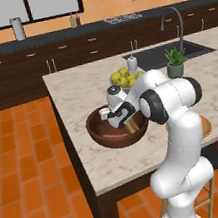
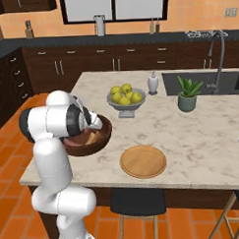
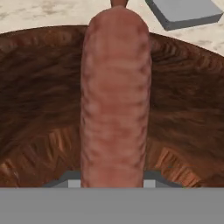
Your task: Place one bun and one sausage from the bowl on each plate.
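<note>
Your gripper is down inside the bowl, over its near-centre. In the hand view a sausage runs straight up the middle, long axis along the line of sight, its near end between the two grey finger bases at the bottom. The fingertips themselves are hidden behind it, so you can't confirm the clamp; judged from how centred it sits, the hand is probably closed on the sausage, but call it uncertain.

Bowl wall curves on both sides of the sausage, with countertop beyond its far end.

A tan bun lies just beside the hand, on its plate side.

The plate lies well apart from the hand, out past the bowl rim to the robot's right, bare.

Next move likely turns on lifting clear of the rim before swinging right.
</note>
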Robot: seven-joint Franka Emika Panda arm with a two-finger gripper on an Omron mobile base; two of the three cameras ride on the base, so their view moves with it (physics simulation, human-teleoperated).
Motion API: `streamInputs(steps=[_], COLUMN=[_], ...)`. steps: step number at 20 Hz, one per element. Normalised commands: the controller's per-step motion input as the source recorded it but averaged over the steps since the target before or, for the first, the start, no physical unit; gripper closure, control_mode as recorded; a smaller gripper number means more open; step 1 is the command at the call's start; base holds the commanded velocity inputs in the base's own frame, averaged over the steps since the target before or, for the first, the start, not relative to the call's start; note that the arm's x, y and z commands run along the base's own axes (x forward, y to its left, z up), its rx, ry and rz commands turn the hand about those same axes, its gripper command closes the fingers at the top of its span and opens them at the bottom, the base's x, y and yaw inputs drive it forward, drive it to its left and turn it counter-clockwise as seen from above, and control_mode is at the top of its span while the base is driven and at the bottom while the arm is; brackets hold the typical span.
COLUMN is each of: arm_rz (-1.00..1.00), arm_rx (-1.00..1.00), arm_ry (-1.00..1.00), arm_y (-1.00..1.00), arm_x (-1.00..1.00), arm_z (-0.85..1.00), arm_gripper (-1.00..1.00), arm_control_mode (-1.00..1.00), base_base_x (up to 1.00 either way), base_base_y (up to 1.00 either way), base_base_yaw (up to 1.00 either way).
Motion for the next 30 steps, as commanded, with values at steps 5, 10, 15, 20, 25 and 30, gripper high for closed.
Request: streamInputs(steps=[5, 10, 15, 20, 25, 30], arm_rz=[-0.11, 0.00, 0.00, 0.00, 0.00, 0.00], arm_rx=[-0.01, 0.00, 0.00, 0.00, 0.00, 0.00], arm_ry=[-0.01, 0.21, 0.02, 0.00, 0.00, 0.00], arm_y=[0.11, 0.00, -0.03, 0.00, 0.00, 0.00], arm_x=[-0.89, -1.00, -0.20, 0.00, 0.00, 0.00], arm_z=[1.00, 0.78, 0.00, 0.00, 0.00, 0.00], arm_gripper=[1.00, 1.00, 1.00, 1.00, 1.00, 1.00], arm_control_mode=[-1.00, -1.00, 1.00, 1.00, 1.00, 1.00], base_base_x=[0.00, 0.00, -0.80, -0.91, 0.16, 0.92], base_base_y=[0.00, 0.00, -0.65, -1.00, -1.00, -0.84], base_base_yaw=[0.00, 0.00, -0.14, -0.18, -0.07, 0.00])
